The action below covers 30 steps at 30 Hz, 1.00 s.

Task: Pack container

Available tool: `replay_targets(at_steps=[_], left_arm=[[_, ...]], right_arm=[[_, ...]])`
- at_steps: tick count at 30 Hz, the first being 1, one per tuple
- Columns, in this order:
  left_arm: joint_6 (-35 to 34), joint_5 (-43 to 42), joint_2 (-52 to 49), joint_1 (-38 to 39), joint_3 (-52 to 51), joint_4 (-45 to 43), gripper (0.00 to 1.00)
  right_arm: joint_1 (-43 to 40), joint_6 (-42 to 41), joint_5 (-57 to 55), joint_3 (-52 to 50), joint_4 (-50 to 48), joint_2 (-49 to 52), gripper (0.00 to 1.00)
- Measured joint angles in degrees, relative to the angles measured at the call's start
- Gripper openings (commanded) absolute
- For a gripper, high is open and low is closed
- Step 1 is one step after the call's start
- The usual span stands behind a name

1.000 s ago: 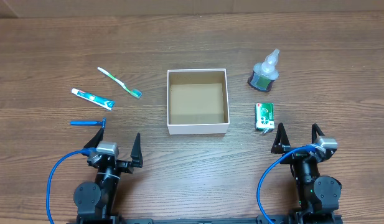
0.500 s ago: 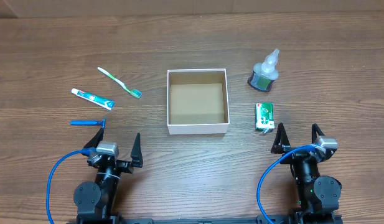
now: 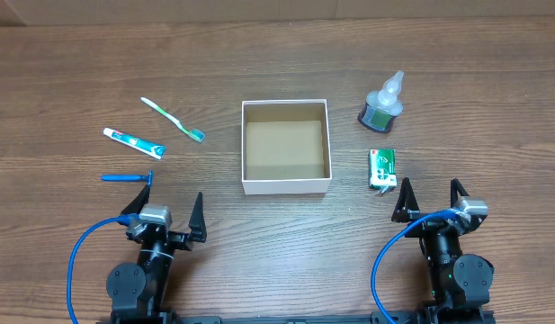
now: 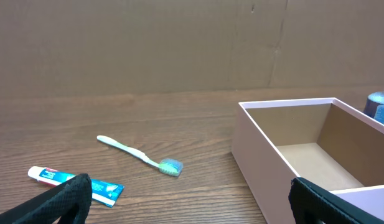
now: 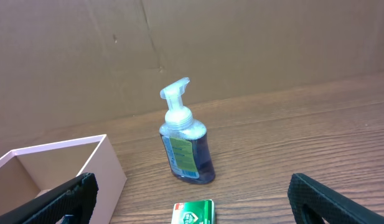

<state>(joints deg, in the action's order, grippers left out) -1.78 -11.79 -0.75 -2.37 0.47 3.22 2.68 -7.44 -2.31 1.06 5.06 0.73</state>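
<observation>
The container [image 3: 286, 185], a square shallow white box with a brown inside, sits open and empty at mid-table; it also shows in the left wrist view [image 4: 257, 158] and the right wrist view [image 5: 111, 171]. Left of it lie a green toothbrush [image 3: 173, 119], a toothpaste tube [image 3: 133, 142] and a blue razor [image 3: 128, 177]. Right of it stand a soap pump bottle [image 3: 383, 104] and a small green-and-white carton [image 3: 381, 169]. My left gripper [image 3: 165, 212] is open and empty near the front edge. My right gripper [image 3: 430, 198] is open and empty just in front of the carton.
A brown cardboard wall [image 4: 179, 43] backs the wooden table [image 3: 277, 252]. Blue cables [image 3: 75, 261] loop beside each arm base at the front. In the right wrist view the pump bottle [image 5: 184, 140] stands ahead with the carton [image 5: 193, 213] in front of it.
</observation>
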Motion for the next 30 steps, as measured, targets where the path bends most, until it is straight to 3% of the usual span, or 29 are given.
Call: replay_targets(at_steps=[23, 30], left_arm=[[0.0, 0.0, 0.0, 0.0, 0.0, 0.0, 1.0], [0.0, 0.0, 0.0, 0.0, 0.0, 0.0, 1.0]], right_arm=[[0.0, 0.0, 0.02, 0.0, -0.15, 0.0, 1.0], [0.0, 0.0, 5.14, 0.48, -2.32, 0.31, 1.0]])
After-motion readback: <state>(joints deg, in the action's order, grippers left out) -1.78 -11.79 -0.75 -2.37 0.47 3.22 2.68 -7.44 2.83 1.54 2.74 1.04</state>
